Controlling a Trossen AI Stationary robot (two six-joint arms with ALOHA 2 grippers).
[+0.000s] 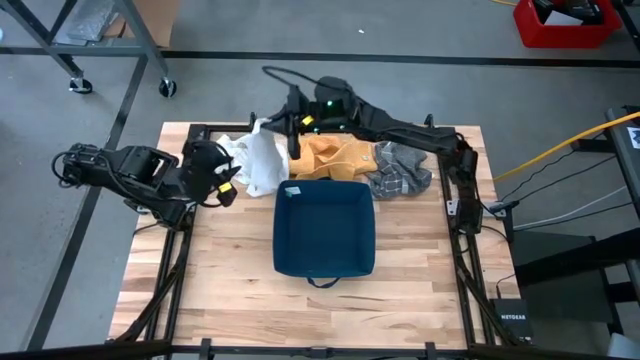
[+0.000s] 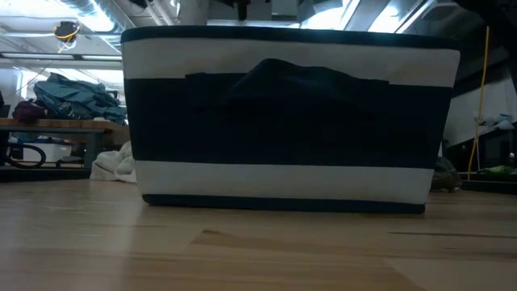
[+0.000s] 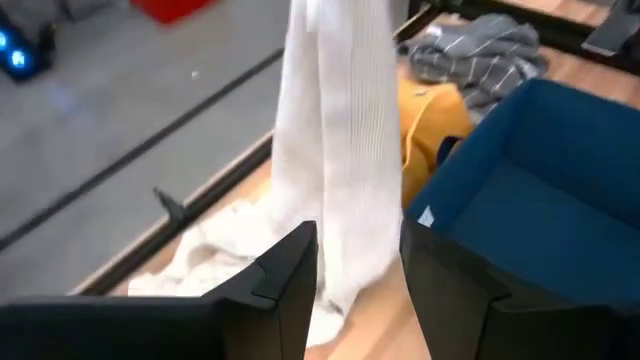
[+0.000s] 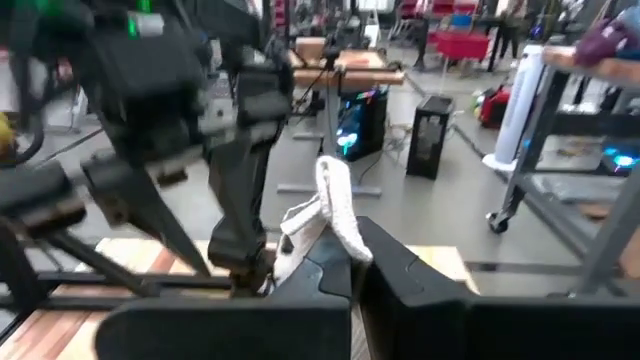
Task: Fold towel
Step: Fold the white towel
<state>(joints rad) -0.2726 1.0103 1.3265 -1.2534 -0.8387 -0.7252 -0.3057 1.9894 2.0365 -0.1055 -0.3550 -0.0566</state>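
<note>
You've got a light wooden table (image 1: pixel 230 290), planks running side to side, with dark frame rails along its left and right edges. A navy bin (image 1: pixel 324 228) sits on it near the centre; from table height it shows white bands above and below a dark middle one. Three cloths lie along the far edge: a white towel (image 1: pixel 262 166) at the bin's far-left corner, an orange cloth (image 1: pixel 335 158) just behind the bin, and a grey striped cloth (image 1: pixel 402 170) at its far-right corner, touching the orange one. The near half of the table shows bare wood
</note>
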